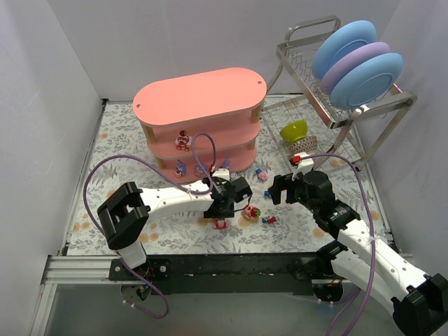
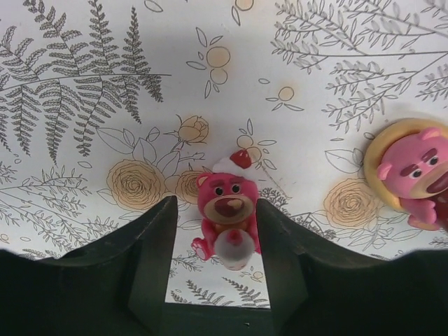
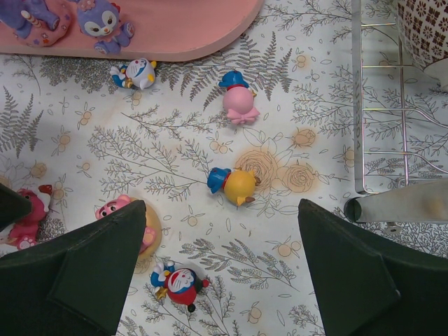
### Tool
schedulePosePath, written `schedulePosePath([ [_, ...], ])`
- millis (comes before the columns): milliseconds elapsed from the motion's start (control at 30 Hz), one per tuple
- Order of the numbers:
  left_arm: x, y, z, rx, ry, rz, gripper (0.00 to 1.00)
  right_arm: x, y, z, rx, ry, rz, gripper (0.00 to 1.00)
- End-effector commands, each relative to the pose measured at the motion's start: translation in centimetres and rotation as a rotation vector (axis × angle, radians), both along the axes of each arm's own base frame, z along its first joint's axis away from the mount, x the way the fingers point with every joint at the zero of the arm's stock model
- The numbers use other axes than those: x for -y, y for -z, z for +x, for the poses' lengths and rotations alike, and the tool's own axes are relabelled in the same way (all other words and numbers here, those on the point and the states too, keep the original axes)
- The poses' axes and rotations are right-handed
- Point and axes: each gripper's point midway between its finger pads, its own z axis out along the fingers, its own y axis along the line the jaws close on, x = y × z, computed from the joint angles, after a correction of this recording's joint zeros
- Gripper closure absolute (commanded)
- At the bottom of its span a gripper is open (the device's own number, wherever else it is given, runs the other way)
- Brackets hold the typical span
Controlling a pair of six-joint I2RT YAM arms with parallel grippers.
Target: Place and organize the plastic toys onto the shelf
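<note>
The salmon-pink shelf (image 1: 199, 115) stands at the back left, with a red-and-white toy (image 1: 183, 140) on its middle tier and three purple toys (image 3: 101, 21) on the bottom one. My left gripper (image 1: 224, 207) (image 2: 215, 204) is open low over the mat, and a pink bear toy with a red-and-white hat (image 2: 227, 210) stands between its fingers. My right gripper (image 1: 285, 192) (image 3: 222, 210) hangs wide open and holds nothing. Below it lie a yellow toy with a blue hat (image 3: 238, 185) and a red-and-blue toy (image 3: 180, 283). A pink bear on a yellow ring (image 2: 416, 175) lies nearby.
A pink toy with a blue hat (image 3: 236, 101) and a blue-and-white one (image 3: 140, 73) lie near the shelf's foot. The wire dish rack (image 1: 336, 98) with blue and purple plates (image 1: 357, 59) stands at the back right, over a green bowl (image 1: 294, 129) and a patterned bowl (image 1: 302, 145).
</note>
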Motion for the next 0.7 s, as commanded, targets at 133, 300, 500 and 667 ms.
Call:
schedulePosePath([
  [133,1.5,-0.9,1.0,-0.017,-0.040,-0.046,0.49,-0.2,-0.9,0.5,0.043,0.000,0.025,0.04],
  [300,0.9,-0.4,0.8,-0.040,-0.071,-0.010,0.43,-0.3,-1.0,0.5,0.045,-0.001,0.027,0.04],
  [500,0.8,0.2,0.7,-0.054,-0.081,-0.008,0.42,-0.3,-1.0,0.5,0.047,-0.004,0.028,0.04],
  [667,0.8,0.8,0.6,-0.073,-0.079,0.003,0.44,-0.3,-1.0,0.4,0.046,-0.003,0.029,0.04],
])
